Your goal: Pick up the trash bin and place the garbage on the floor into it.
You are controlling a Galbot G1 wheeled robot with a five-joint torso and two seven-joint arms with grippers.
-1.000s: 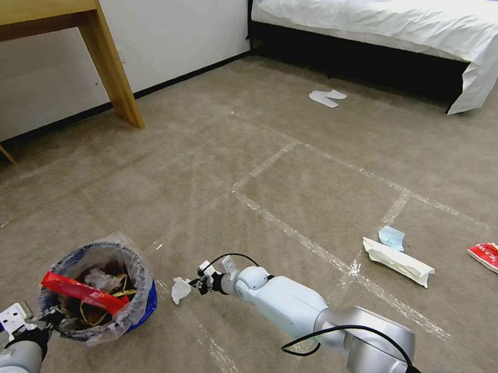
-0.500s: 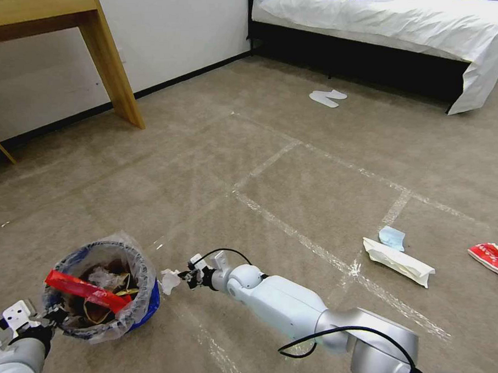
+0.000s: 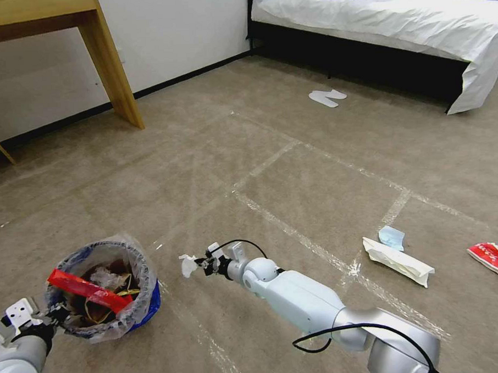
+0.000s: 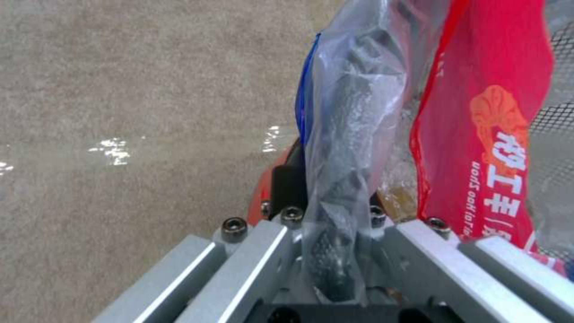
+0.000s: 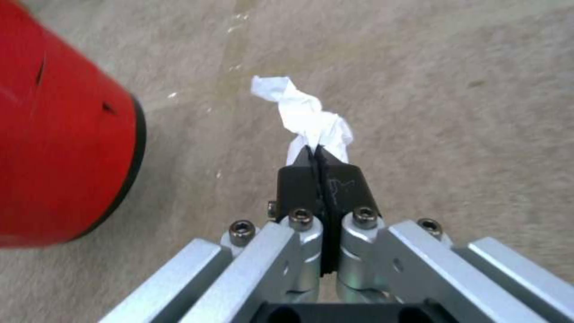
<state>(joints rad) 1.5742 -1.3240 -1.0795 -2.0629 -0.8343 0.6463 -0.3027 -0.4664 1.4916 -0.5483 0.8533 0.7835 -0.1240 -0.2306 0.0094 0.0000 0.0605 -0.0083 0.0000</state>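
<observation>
Right pincer pinches a light, soft tissue by its end; left pincer clamps the bin rim.

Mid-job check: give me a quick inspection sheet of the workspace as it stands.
Surface: carpet with pale tape lines.
Job's things: trash bin, bag-lined, holds red wrapper; white tissue in the air beside it.
Clutter: white packet, blue mask, red-white packet on the floor.
Grippers: left gripper jaws shut on the bin's rim; right gripper jaws shut on the tissue.
Cables: black cable looped on the right arm.
Surroundings: bed, wooden table leg, white slippers.
</observation>
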